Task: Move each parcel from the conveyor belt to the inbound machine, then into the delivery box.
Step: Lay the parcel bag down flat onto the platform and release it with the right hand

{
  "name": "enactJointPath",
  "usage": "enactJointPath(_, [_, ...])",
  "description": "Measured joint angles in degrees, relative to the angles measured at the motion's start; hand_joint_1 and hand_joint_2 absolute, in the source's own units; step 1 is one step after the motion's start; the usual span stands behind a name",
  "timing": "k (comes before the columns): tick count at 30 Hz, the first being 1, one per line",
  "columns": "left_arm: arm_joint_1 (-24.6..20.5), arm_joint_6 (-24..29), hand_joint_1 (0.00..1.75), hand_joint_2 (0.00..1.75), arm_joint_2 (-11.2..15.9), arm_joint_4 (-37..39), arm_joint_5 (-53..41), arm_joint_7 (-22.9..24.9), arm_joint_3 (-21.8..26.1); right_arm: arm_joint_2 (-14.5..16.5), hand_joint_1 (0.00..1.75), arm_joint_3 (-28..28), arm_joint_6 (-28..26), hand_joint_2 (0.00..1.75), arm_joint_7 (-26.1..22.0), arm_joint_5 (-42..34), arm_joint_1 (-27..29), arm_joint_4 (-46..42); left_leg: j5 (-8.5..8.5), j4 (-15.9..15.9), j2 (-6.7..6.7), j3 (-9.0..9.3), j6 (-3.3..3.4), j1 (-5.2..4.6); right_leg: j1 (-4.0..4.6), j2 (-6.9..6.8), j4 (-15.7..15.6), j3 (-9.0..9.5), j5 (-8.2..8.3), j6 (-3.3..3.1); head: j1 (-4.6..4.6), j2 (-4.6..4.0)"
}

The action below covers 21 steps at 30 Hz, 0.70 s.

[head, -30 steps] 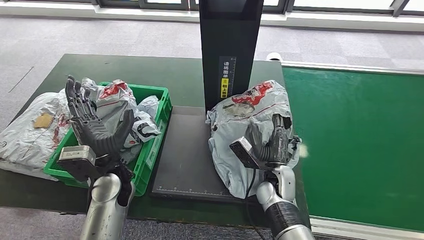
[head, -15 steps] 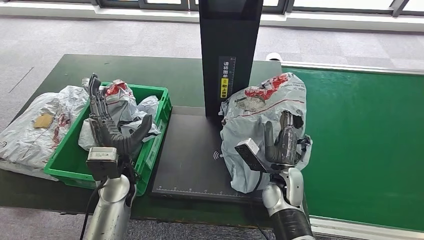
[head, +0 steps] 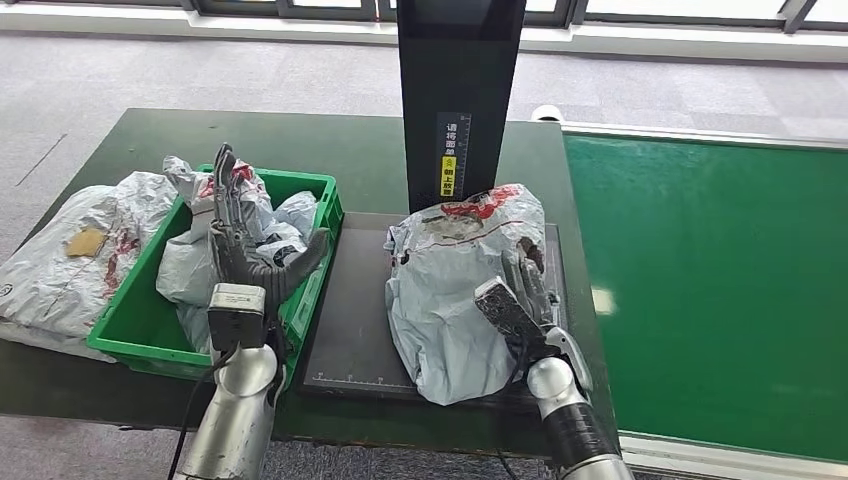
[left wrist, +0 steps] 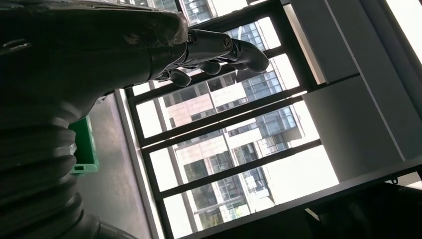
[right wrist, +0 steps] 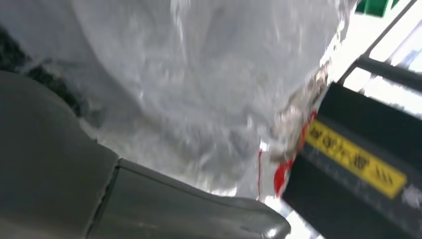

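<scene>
From the head view, a grey parcel (head: 455, 285) with red print lies on the black plate of the inbound machine (head: 370, 310), at the foot of its dark upright post, on the dark green counter (head: 120, 140). The right hand (head: 528, 285) rests against the parcel's right side; whether it grips cannot be told. The left hand (head: 250, 240) stands raised with fingers apart and holding nothing, over the green delivery box (head: 315, 265) that holds more parcels. The green conveyor belt (head: 710, 290) lies to the right. In the left wrist view, the left hand's fingers (left wrist: 224, 50) stretch out toward windows. In the right wrist view, the crinkled grey parcel (right wrist: 209, 79) lies close before the camera, beside the machine's yellow label (right wrist: 356, 159).
</scene>
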Motion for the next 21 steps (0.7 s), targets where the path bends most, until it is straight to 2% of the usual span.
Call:
enactJointPath(6, [-1.8,-0.9,0.00,1.75,-0.5,4.1,-4.6,0.0,-1.9,0.4,0.00,0.0,2.9,0.00,-3.0,-2.1,-3.0,8.2,0.01,0.0,-0.02,0.00,0.01,0.00,0.00,-0.04,0.0,0.03,0.01,0.01,0.00,0.00])
enactJointPath(14, [-2.7,-1.4,0.00,1.75,-0.9,6.8,-5.5,0.0,-2.5,0.5,0.00,0.0,3.0,0.00,-3.3,-2.1,-4.2,11.8,0.00,0.0,-0.02,0.00,0.00,0.00,0.00,-0.03,0.0,0.01,0.01,0.00,0.00,0.00])
enactJointPath(18, [-3.9,-5.3,0.00,1.75,-0.9,9.2,-9.9,0.9,-3.6,0.5,0.00,0.0,3.9,0.00,-3.6,-2.6,-4.5,12.5,0.00,0.0,-0.05,-0.01,0.00,0.00,0.00,-0.04,0.0,0.01,0.00,0.01,0.00,0.00])
enactJointPath(21, [-6.8,-7.9,0.00,1.75,-1.1,15.4,-16.3,2.7,-5.7,0.7,0.00,0.0,5.1,0.00,-5.2,-3.1,-4.7,12.7,0.01,0.0,-0.05,0.00,0.02,-0.02,-0.02,-0.05,0.0,0.03,0.01,0.02,0.00,0.00])
